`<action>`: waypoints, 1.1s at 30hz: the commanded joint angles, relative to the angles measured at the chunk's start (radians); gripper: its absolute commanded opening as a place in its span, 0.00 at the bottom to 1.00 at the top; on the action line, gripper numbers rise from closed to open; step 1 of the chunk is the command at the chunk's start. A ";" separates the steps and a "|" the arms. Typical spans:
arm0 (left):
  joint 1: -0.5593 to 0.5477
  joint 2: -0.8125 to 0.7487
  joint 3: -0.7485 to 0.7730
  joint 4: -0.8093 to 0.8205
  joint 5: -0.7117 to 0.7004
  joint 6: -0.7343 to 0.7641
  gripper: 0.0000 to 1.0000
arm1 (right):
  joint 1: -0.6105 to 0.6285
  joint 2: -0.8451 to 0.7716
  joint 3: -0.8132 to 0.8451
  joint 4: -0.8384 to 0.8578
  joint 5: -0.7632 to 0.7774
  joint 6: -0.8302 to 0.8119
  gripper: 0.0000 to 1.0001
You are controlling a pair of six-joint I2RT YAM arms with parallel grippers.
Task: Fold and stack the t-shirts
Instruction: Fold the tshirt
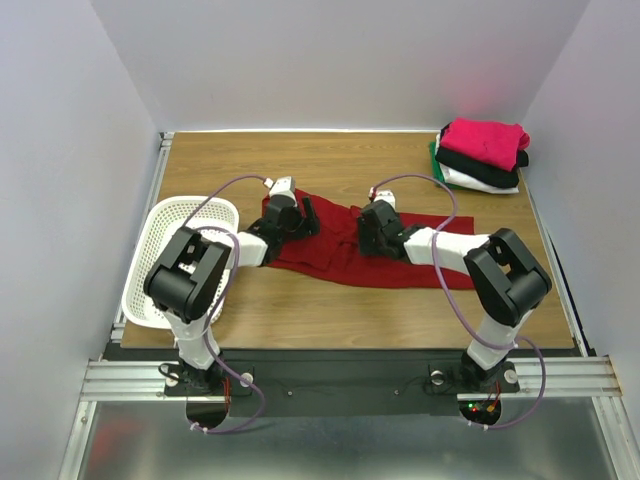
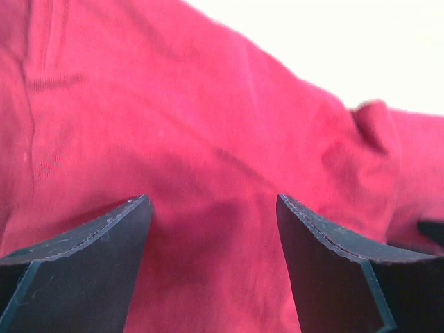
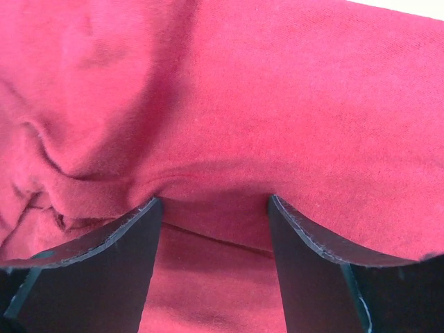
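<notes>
The dark red t-shirt lies rumpled across the middle of the table. My left gripper hovers low over its left part, jaws open, with only red cloth showing between the fingers. My right gripper is down on the shirt's middle, open, its fingertips on top of the red cloth at a crease. At the back right corner sits a folded stack: bright pink t-shirt on top, then black, white and a green edge.
A white perforated basket stands at the left table edge, beside my left arm. The arms' purple cables loop above the shirt. Grey walls close in the table on three sides.
</notes>
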 commanded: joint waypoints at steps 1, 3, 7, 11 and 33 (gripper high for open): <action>0.027 0.036 0.085 -0.020 0.030 0.032 0.84 | 0.054 0.006 -0.055 -0.030 -0.108 0.051 0.68; 0.033 0.058 0.113 -0.021 0.042 0.027 0.84 | 0.071 -0.017 -0.075 -0.030 -0.126 0.058 0.68; 0.033 0.085 0.159 -0.027 0.048 0.029 0.84 | 0.109 -0.052 -0.118 -0.032 -0.149 0.074 0.68; 0.035 0.046 0.162 -0.030 0.031 0.032 0.84 | 0.111 -0.091 -0.126 -0.036 -0.080 0.074 0.68; 0.021 -0.215 -0.157 -0.083 0.051 0.008 0.84 | 0.106 -0.215 -0.186 -0.092 0.167 0.121 0.73</action>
